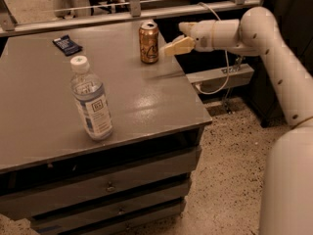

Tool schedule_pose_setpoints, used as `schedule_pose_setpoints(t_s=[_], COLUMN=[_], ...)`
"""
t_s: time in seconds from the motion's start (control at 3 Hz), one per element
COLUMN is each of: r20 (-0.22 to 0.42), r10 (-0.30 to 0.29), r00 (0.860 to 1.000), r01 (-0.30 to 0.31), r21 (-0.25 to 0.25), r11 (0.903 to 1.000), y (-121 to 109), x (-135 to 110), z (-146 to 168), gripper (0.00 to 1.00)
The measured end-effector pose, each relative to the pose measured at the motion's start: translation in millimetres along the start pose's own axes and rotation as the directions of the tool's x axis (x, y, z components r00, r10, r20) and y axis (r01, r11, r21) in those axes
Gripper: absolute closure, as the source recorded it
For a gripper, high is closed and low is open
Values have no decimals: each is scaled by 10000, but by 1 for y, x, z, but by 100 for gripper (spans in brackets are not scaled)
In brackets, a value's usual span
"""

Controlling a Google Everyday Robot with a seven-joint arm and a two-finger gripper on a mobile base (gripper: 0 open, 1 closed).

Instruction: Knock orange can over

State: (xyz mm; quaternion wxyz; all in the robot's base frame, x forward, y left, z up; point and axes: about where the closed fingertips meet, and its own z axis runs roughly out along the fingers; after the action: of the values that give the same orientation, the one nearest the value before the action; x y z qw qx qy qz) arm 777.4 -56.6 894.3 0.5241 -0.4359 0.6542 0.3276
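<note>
The pincer (172,48) is hovering just right of the upright orange can (148,42) — its fingers apart. Pushing leftward near its rim should tip it.

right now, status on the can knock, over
Gripper just right of orange can, at mid-height. Can upright. Nothing between; water bottle well clear at front.

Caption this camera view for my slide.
Gripper close beside the upright orange can at the table's far edge, water bottle nearer.
</note>
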Motion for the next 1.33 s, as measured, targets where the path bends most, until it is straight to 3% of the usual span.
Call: schedule_pose_setpoints(t_s=[0.33, 0.67, 1.0, 1.33], r20=[529, 757, 888, 979], r10=[440, 578, 523, 612], r00=[9976, 9955, 9947, 9933], r01=[-374, -395, -237, -255], r21=[-1191, -2240, -2964, -3308], r11=[9922, 9738, 9548, 9434], y=[17, 44, 72, 98], x=[2, -7, -21, -38], z=[28, 50, 63, 64], gripper=[0, 0, 0, 0])
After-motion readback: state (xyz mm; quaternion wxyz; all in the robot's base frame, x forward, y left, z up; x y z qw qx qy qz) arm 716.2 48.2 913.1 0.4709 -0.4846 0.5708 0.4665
